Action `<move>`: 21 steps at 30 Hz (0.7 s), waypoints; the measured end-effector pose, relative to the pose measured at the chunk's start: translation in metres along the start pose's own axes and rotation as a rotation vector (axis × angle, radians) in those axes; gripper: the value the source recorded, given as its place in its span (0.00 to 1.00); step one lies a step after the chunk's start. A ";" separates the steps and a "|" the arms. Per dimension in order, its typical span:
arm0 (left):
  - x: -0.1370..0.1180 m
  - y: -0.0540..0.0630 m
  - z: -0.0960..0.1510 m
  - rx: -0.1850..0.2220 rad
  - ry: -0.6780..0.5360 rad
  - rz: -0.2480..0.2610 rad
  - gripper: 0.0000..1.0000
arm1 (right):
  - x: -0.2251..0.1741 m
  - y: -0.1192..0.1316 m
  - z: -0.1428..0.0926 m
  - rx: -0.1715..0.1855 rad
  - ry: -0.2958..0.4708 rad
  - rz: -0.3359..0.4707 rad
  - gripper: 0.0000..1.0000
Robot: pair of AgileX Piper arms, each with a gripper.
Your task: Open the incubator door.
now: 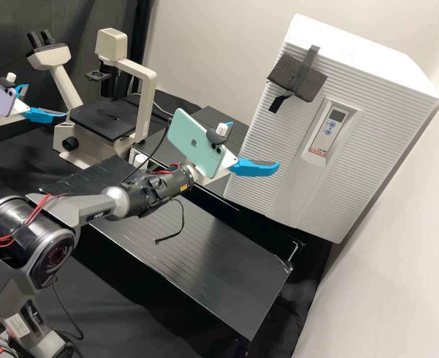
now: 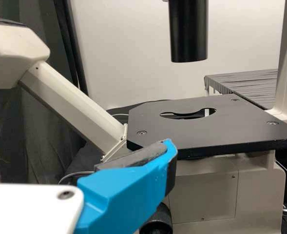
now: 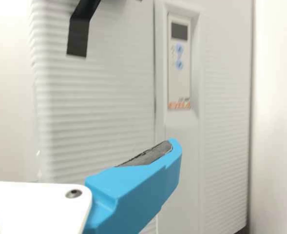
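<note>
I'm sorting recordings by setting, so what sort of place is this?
Probably a laboratory: a microscope stands on the bench, and near it is a white incubator with a small control panel.

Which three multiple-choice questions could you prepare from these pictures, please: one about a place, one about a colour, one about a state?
1. Where is the dark foam?
A. On the microscope
B. On the bench
C. On the front of the incubator

2. What colour is the phone behind the right gripper?
A. Pale green
B. Red
C. Yellow

3. How is the incubator's door?
A. Wide open
B. Shut
C. Taken off

1: C, black tape crosses it there, high up in the high view.
2: A, its back shows pale green.
3: B, the ribbed front sits in place with no opening showing.
</note>
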 end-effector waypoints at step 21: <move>0.000 0.000 0.000 0.000 0.000 0.000 1.00 | 0.028 -0.008 -0.016 -0.051 -0.062 -0.037 0.00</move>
